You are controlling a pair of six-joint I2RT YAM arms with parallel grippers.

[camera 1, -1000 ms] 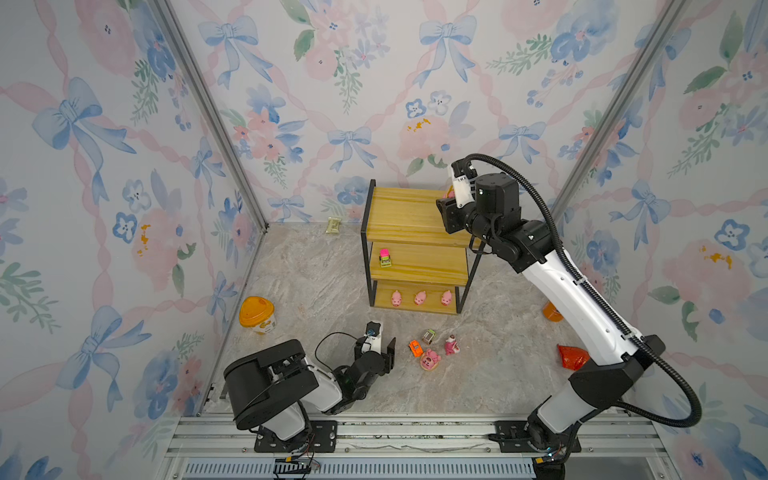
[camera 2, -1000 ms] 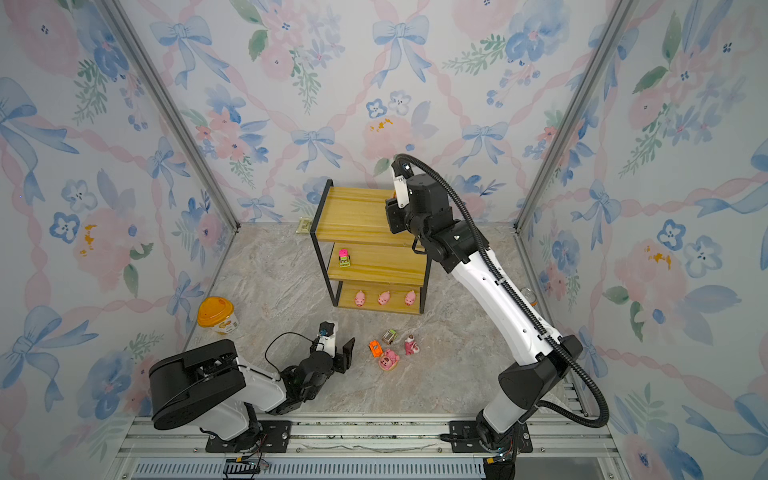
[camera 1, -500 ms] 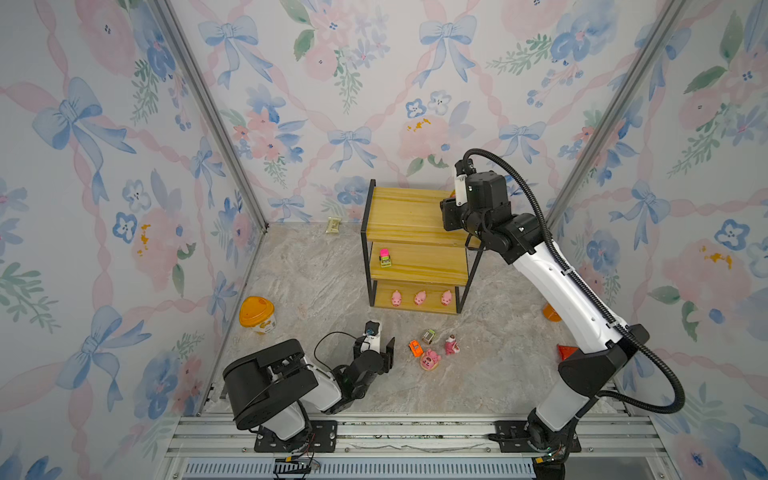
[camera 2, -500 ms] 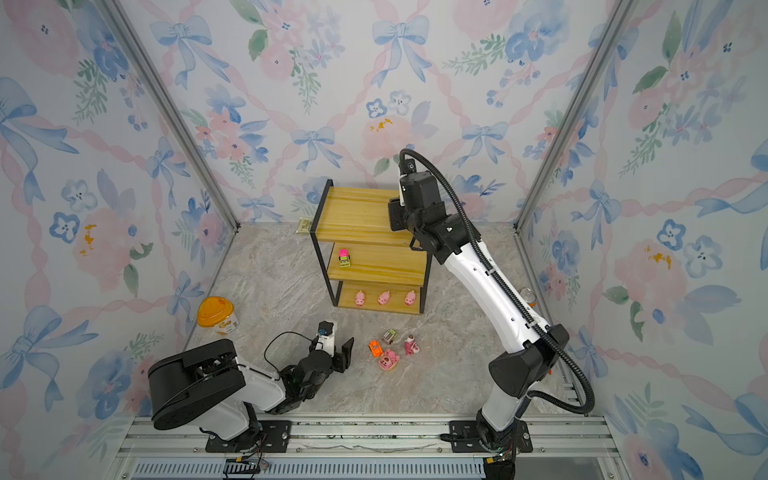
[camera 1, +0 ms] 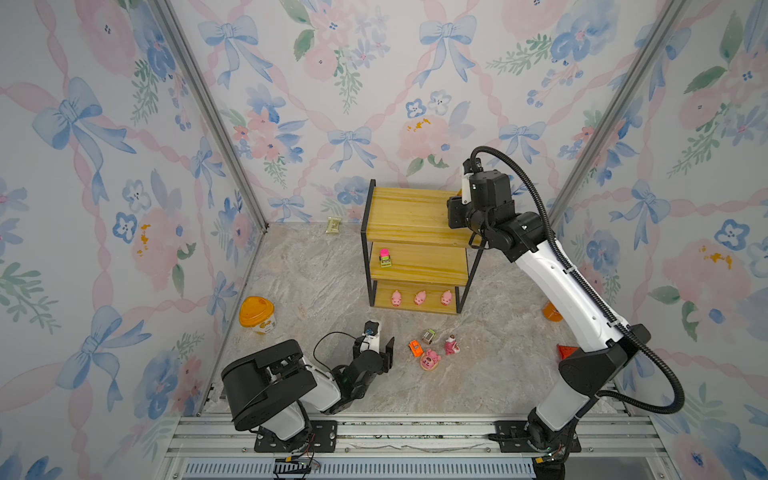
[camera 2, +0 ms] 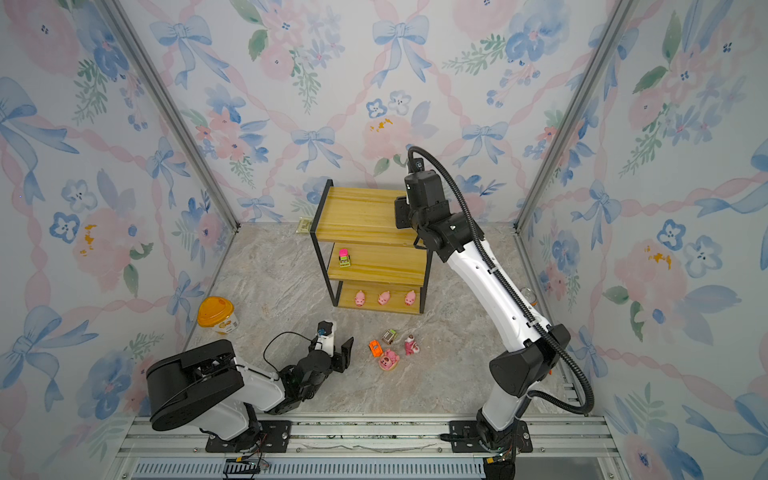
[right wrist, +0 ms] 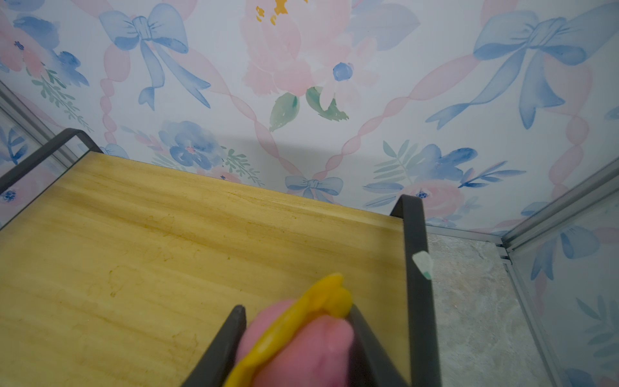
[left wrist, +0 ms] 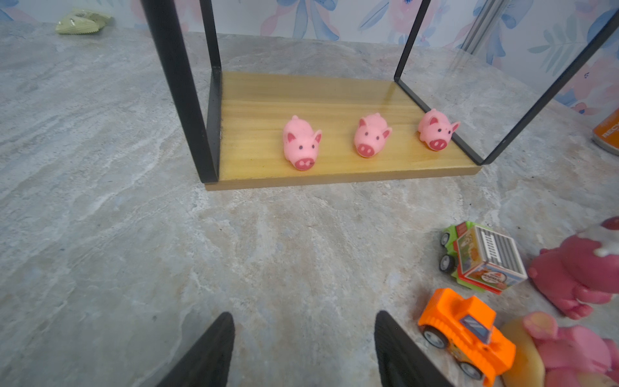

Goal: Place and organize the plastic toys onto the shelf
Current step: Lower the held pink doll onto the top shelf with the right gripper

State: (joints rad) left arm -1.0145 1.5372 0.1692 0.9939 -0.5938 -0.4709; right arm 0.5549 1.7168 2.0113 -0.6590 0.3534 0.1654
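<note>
While pinched by the right gripper (right wrist: 296, 316), pink figurine (right wrist: 330, 340), yellow-banded; left gripper (left wrist: 303, 323) spread.

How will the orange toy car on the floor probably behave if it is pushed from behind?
The orange toy car stands on its wheels, so it would likely roll away. It looks like small hard plastic, so it is probably light and stiff.

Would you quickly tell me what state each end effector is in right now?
Left end effector: open, holding nothing.
Right end effector: shut on a pink-and-yellow figurine over the shelf.
</note>
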